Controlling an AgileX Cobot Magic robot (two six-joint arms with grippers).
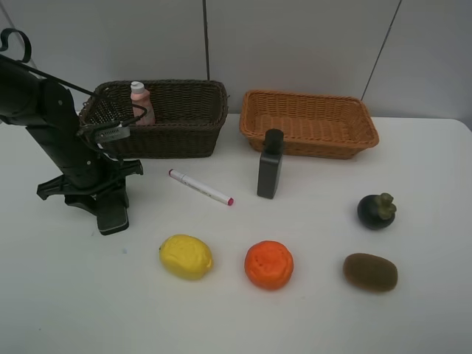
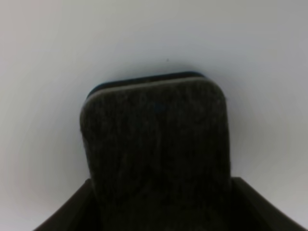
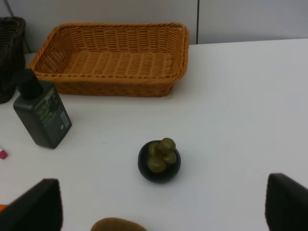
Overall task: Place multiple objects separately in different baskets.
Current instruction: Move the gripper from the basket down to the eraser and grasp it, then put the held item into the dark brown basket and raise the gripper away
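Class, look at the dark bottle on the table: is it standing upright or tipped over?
Upright. The dark bottle stands on its base on the table, cap uppermost, in front of the orange basket.

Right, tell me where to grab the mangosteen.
Grip the mangosteen across its round dark body, below the green cap, coming straight down from above. It sits upright, cap on top, nothing touching it, so jaws should straddle its widest part.

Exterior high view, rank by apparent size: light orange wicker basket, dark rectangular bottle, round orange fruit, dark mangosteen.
1. light orange wicker basket
2. dark rectangular bottle and round orange fruit: about alike, bottle taller, orange wider; no ranking.
3. dark mangosteen, smallest.
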